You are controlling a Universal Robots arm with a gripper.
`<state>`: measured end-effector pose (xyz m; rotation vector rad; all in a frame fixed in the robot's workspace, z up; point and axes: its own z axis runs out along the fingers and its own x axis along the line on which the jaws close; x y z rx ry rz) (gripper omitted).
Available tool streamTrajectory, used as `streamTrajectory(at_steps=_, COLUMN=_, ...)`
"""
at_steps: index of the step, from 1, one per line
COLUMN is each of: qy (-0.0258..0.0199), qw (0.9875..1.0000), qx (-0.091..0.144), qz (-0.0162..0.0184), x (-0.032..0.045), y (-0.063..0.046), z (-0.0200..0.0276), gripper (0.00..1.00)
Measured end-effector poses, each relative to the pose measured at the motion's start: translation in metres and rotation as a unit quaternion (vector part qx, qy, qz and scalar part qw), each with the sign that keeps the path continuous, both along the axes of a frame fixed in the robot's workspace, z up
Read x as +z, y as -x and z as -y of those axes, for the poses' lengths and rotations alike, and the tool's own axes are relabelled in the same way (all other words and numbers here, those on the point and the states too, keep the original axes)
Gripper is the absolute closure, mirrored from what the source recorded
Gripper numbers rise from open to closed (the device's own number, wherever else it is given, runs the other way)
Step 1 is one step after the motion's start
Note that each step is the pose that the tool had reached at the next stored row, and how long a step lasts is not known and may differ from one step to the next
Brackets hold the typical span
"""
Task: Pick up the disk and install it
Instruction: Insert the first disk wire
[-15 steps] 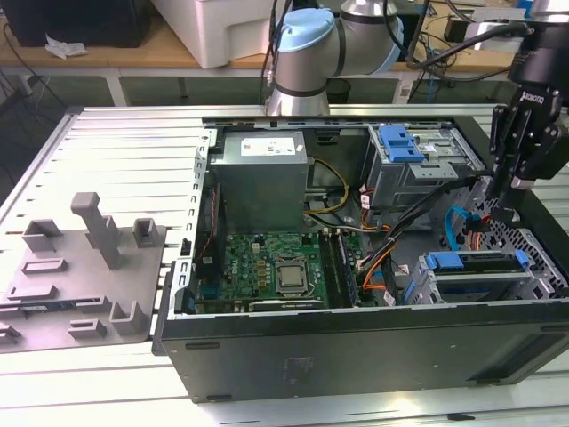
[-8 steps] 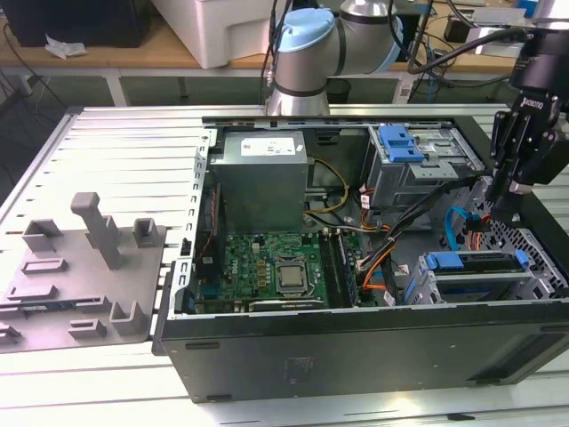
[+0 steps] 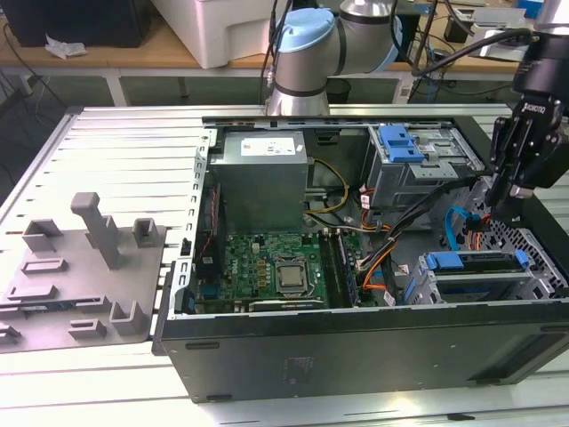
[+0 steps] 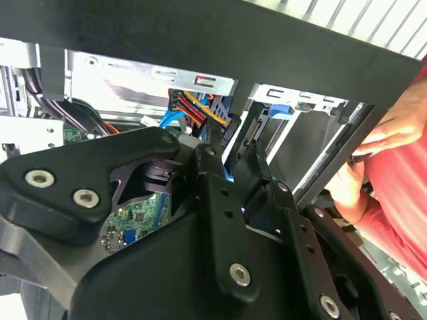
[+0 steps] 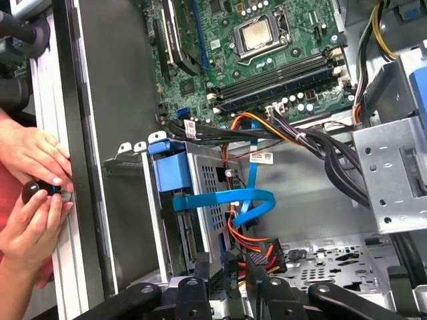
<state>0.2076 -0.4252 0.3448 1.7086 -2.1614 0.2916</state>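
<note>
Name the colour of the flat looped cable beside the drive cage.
The flat cable is blue; first wrist view.

The disk [image 3: 471, 265], silver with a blue plastic rail, sits slotted in the grey metal cage at the exterior view's right.

Exterior view overlooks the computer case [image 3: 356, 356] — both wrist views look closely inside.

A black gripper [image 4: 227, 160] looms close, its two fingers a little apart and holding nothing, aimed toward a grey metal cage [image 4: 300, 100] with a blue tab [image 4: 280, 110]. Red, yellow and blue cables [image 4: 193, 107] bunch beside the cage. A green circuit board [image 4: 133, 217] peeks from behind the gripper. A person's hand [image 4: 393, 130] rests at the black case edge [image 4: 267, 47].
</note>
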Motion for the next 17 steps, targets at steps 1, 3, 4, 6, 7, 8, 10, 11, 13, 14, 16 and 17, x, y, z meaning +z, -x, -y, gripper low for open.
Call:
streamTrajectory(at_steps=1, qy=0.0009, qw=1.0, qx=0.0, qz=0.0, x=-0.0008, y=0.0, z=-0.0017, gripper=0.65)
streamTrajectory(at_steps=3, qy=0.0016, qw=1.0, qx=0.0, qz=0.0, x=-0.0014, y=-0.0003, z=-0.0042, gripper=0.65)
streamTrajectory(at_steps=4, qy=0.002, qw=1.0, qx=0.001, qz=0.0, x=-0.0018, y=-0.0008, z=-0.0058, gripper=0.65)
streamTrajectory(at_steps=6, qy=0.0036, qw=1.0, qx=0.002, qz=-0.0005, x=-0.0026, y=-0.0024, z=-0.007, gripper=0.65)
streamTrajectory(at_steps=7, qy=0.004, qw=1.0, qx=0.002, qz=-0.0007, x=-0.0028, y=-0.0029, z=-0.0071, gripper=0.65)
streamTrajectory(at_steps=8, qy=0.0047, qw=1.0, qx=0.003, qz=-0.0013, x=-0.0039, y=-0.0038, z=-0.0071, gripper=0.65)
streamTrajectory(at_steps=10, qy=0.0057, qw=1.0, qx=0.003, qz=-0.002, x=-0.0055, y=-0.0048, z=-0.0071, gripper=0.65)
streamTrajectory(at_steps=11, qy=0.0059, qw=1.0, qx=0.003, qz=-0.0021, x=-0.0058, y=-0.0048, z=-0.0071, gripper=0.65)
streamTrajectory(at_steps=13, qy=0.008, qw=1.0, qx=0.005, qz=-0.0024, x=-0.0072, y=-0.0052, z=-0.0073, gripper=0.65)
streamTrajectory(at_steps=14, qy=0.0088, qw=0.9999, qx=0.005, qz=-0.0024, x=-0.0076, y=-0.0054, z=-0.0073, gripper=0.65)
streamTrajectory(at_steps=16, qy=0.0098, qw=0.9999, qx=0.006, qz=-0.0024, x=-0.0079, y=-0.0054, z=-0.0075, gripper=0.65)
streamTrajectory(at_steps=17, qy=0.0102, qw=0.9999, qx=0.006, qz=-0.0024, x=-0.0079, y=-0.0054, z=-0.0075, gripper=0.65)
